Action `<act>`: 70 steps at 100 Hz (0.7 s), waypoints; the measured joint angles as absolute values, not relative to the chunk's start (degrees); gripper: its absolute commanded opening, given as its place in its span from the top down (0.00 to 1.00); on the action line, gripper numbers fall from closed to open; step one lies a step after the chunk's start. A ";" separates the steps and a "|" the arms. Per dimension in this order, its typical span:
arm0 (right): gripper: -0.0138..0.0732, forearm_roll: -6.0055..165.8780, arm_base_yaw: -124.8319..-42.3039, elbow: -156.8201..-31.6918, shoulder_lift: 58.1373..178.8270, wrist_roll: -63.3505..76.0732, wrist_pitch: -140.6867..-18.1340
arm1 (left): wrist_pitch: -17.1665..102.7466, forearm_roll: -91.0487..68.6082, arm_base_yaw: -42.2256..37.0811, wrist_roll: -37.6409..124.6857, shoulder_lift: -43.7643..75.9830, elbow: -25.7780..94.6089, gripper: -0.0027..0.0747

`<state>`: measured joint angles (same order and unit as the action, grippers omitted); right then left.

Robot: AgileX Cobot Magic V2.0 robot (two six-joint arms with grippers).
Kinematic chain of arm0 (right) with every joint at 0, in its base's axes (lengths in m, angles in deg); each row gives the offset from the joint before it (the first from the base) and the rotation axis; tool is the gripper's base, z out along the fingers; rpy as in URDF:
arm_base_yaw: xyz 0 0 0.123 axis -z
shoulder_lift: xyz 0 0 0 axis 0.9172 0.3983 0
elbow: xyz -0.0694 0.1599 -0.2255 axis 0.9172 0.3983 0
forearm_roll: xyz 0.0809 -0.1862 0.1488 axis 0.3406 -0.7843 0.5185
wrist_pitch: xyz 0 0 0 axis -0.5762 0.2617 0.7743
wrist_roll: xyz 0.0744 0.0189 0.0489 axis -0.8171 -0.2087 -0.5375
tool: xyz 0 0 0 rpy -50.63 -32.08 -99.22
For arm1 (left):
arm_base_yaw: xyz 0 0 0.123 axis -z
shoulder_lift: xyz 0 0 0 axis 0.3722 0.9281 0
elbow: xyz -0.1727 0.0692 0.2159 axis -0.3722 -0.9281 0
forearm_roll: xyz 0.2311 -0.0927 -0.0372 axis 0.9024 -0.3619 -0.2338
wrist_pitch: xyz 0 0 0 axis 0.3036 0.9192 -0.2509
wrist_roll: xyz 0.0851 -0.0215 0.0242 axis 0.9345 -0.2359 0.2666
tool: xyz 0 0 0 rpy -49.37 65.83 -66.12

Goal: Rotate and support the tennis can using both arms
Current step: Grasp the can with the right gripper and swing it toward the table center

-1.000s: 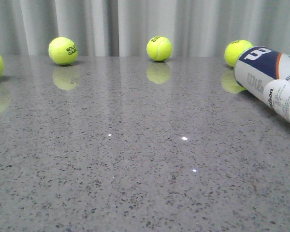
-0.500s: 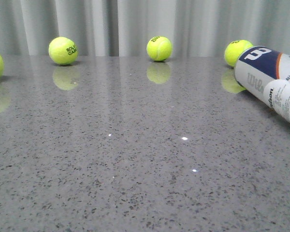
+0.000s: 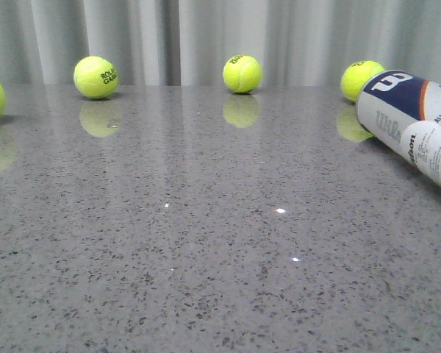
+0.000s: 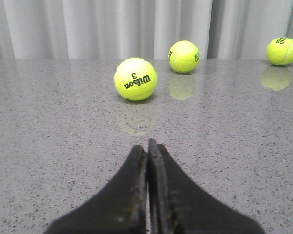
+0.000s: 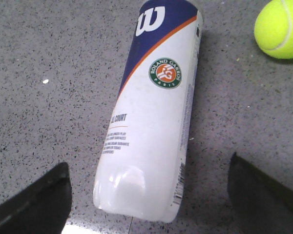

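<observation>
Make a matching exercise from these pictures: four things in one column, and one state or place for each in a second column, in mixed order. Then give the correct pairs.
Things:
1. tennis can
2. left gripper
3. right gripper
4. ball marked Wilson 3

States or places:
A. fingers pressed together, holding nothing
B. lying on its side on the table
C. open, one finger on each side of the can
D. resting on the table ahead of the shut fingers

Pairs: 1-B, 2-A, 3-C, 4-D
</observation>
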<state>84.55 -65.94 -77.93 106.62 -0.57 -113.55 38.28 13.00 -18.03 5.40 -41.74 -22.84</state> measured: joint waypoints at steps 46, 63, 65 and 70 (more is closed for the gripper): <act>0.10 88.12 -65.94 -88.92 133.29 -0.38 -117.44 | 38.28 13.00 -18.03 5.40 -41.74 -22.84 0.99; 0.29 88.57 -65.94 -91.38 141.07 -0.38 -117.70 | 38.28 13.00 -18.03 5.40 -41.74 -22.84 0.99; 0.34 88.73 -65.94 -91.65 141.50 -0.38 -117.86 | 38.28 13.00 -18.03 5.40 -41.74 -22.84 0.99; 0.45 89.31 -65.94 -92.33 142.60 -0.38 -117.87 | 38.28 13.00 -18.03 5.40 -41.74 -22.84 0.99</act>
